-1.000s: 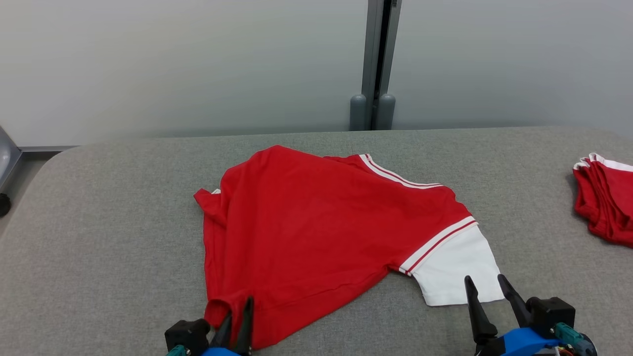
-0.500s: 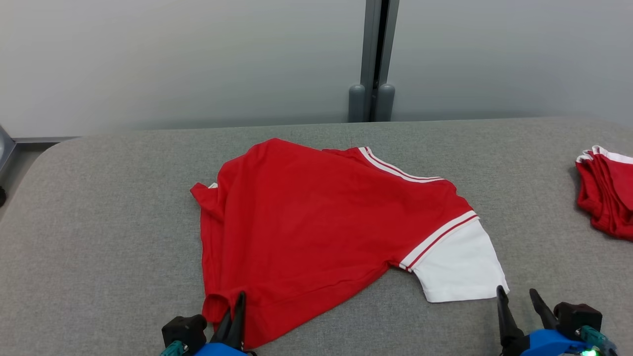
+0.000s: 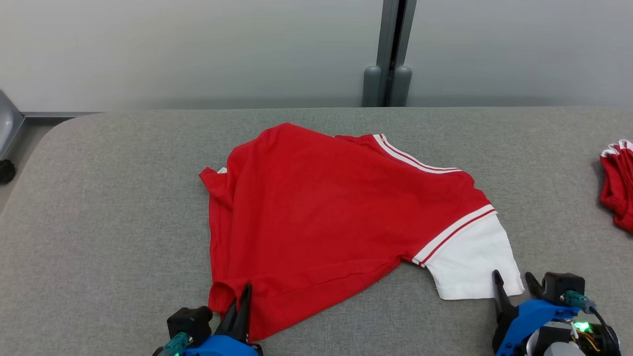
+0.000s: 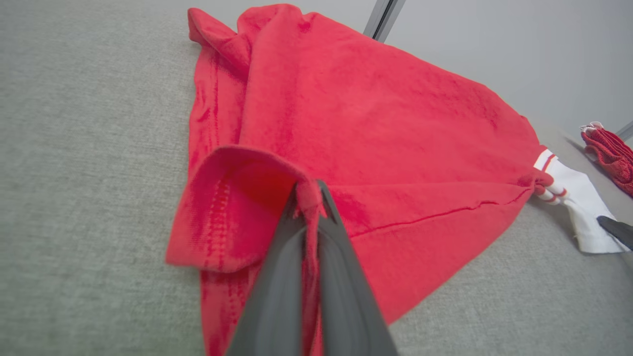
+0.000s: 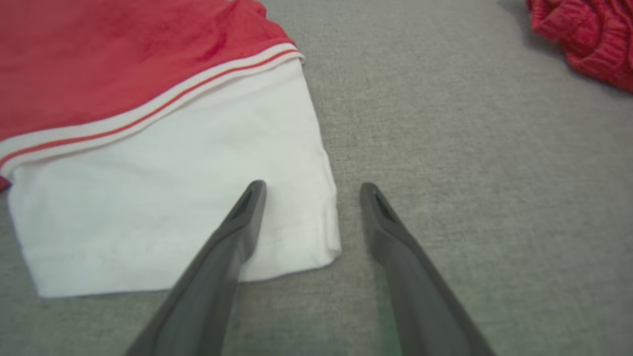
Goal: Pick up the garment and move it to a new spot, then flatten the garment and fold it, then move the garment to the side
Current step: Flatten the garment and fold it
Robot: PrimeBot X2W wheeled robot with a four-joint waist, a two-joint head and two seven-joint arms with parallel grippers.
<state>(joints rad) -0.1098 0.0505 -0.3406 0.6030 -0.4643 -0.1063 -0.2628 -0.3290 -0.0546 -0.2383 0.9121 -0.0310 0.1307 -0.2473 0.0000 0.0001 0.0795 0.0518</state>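
The garment (image 3: 336,212) is a red T-shirt with white sleeves and red-and-white trim, lying partly spread on the grey table (image 3: 99,222). My left gripper (image 3: 241,302) is shut on the shirt's near hem corner, and the left wrist view shows a red fold (image 4: 232,198) pinched between the fingers at the left gripper (image 4: 309,190). My right gripper (image 3: 513,284) stands open at the near corner of the white sleeve (image 3: 470,262). In the right wrist view its left finger lies over the white sleeve (image 5: 173,198) and the right finger over bare table, the right gripper (image 5: 311,190) straddling the sleeve's edge.
Another red garment (image 3: 618,183) with white trim lies bunched at the table's right edge, also seen as a red heap (image 5: 583,39). A grey wall with a vertical post (image 3: 390,49) stands behind the table. The table's left corner is rounded.
My left gripper has closed on the shirt's hem corner. My right gripper has moved forward and down to the near edge of the sleeve, still open. The head camera has shifted, moving the whole picture.
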